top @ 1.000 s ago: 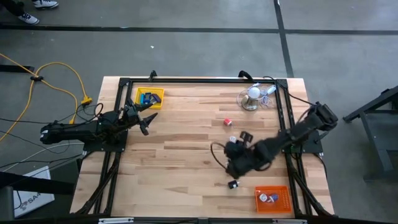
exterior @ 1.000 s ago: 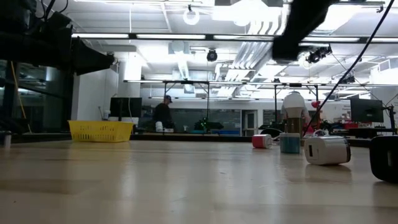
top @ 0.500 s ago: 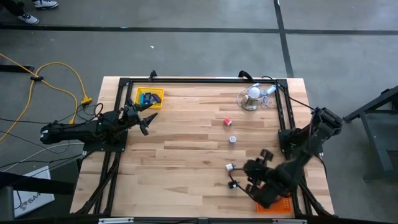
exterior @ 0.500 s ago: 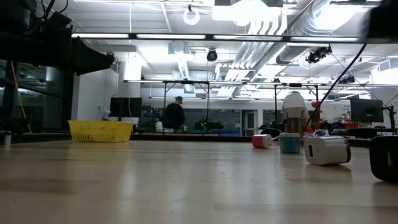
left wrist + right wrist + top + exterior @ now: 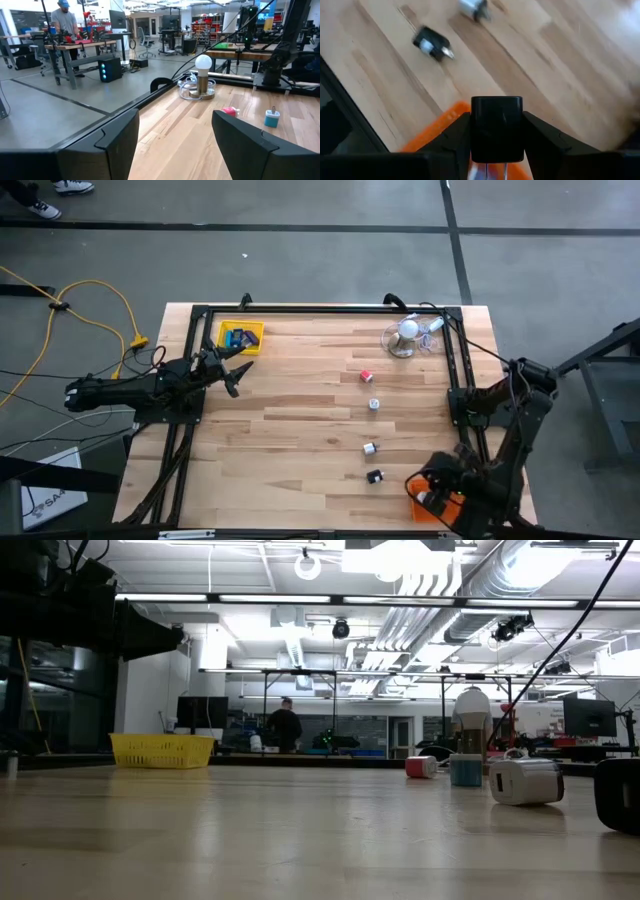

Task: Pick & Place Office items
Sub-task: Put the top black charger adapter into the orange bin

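Black block (image 5: 497, 127), clamped in the right gripper (image 5: 440, 490), has moved over the orange tray (image 5: 419, 483); left gripper (image 5: 232, 367) stays apart.

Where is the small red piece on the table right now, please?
In the high view the small red piece lies right of centre on the wooden table, between the white ball-shaped object and a silver-white bit.
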